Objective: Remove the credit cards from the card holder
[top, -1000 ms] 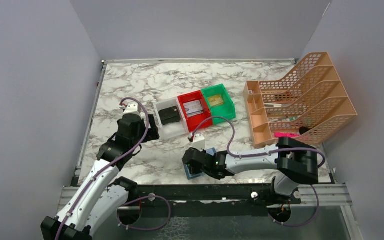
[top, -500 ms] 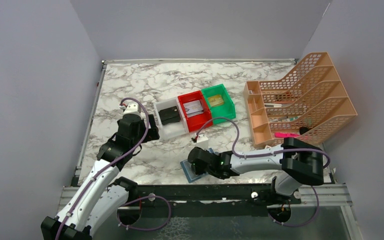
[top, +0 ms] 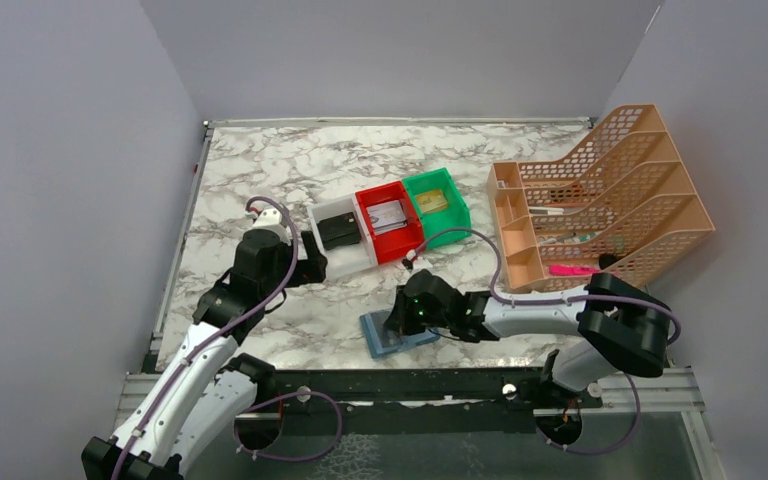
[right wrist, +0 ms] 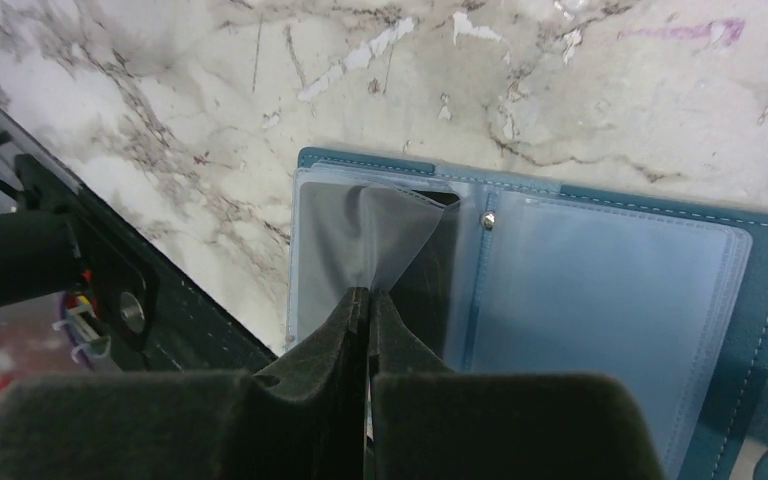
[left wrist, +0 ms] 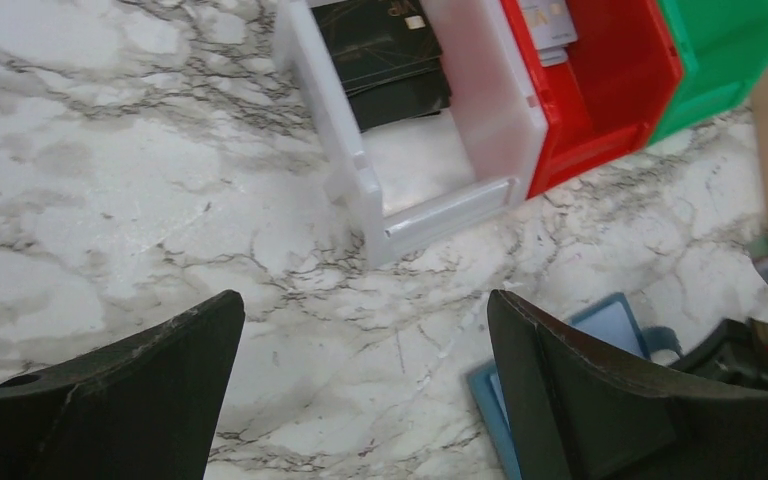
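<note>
Card holder [right wrist: 610, 290] lies open on table [top: 260, 170], near edge, centre. Right pincer [right wrist: 368, 300] pinched onto clear sleeve [right wrist: 390, 225]. Left pincer [left wrist: 360, 315] wide, moving. Next, prob.: you peel sleeve back, regrip contents.

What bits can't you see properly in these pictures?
Whether a card is in the clear sleeve pinched by the right pincer: right wrist view, its fingers cover the sleeve's near end.
Most of the card holder: left wrist view, behind a finger of the left pincer and cut by the bottom edge.
Writing on the card in the red bin: top view, too small.
</note>
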